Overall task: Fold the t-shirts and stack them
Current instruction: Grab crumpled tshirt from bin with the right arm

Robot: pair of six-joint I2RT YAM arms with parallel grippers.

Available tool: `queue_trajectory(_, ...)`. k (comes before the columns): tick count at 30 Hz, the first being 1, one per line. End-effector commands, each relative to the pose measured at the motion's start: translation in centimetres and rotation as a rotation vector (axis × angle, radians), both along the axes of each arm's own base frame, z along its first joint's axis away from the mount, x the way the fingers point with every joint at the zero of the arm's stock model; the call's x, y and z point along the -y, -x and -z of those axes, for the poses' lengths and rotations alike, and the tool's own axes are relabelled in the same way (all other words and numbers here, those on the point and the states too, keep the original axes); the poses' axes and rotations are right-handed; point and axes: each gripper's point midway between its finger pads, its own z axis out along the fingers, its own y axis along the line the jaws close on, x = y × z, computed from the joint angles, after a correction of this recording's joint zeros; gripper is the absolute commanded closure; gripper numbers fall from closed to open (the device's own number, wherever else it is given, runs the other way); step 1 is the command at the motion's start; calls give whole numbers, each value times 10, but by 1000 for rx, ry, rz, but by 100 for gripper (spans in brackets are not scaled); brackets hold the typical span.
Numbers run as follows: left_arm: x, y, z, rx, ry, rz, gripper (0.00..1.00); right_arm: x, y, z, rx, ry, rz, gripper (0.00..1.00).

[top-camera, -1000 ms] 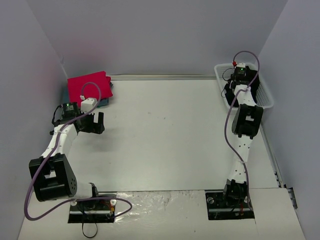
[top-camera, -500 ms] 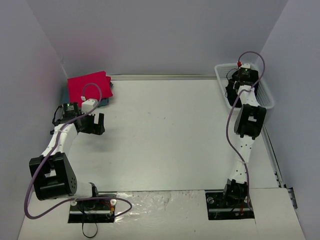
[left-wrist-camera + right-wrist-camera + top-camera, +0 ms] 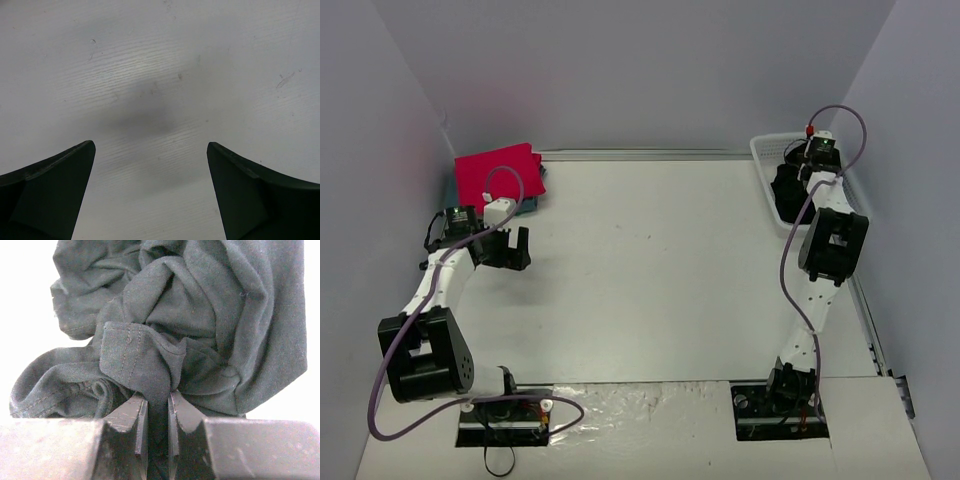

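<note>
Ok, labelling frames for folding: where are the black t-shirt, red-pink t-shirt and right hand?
black t-shirt (image 3: 200, 315), right wrist view, its crumpled middle.
red-pink t-shirt (image 3: 498, 172), top external view, middle of its flat top.
right hand (image 3: 156, 399), right wrist view, between fingertips pinching the black cloth.

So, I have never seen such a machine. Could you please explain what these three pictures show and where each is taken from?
These are two robot arms bolted at the near edge of a table. The wide picture comes from a fixed camera above and behind them. The other two come from cameras on the wrists, so each shows its own two fingers. The left gripper is open over bare table, holding nothing. The right gripper is shut on a crumpled black t-shirt at the white basket in the far right corner. In the far left corner, a folded red-pink t-shirt lies on a teal-blue t-shirt, of which only an edge shows.
</note>
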Motion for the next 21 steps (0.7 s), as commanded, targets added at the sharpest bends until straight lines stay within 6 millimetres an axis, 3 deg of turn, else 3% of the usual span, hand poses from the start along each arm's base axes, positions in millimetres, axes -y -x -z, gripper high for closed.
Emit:
queue_trajectory(1,-1,-8,-29,80,-7,19,6,-1,7,-55,82,-12,9,100)
queue_trajectory(17,0,-6,-36,100,3,22,6,-24,29,-52,68,-62,-27,100)
queue_trajectory(21,0,-6,-39,107,6,24,6,-33,35,-64,96,-66,-44,100)
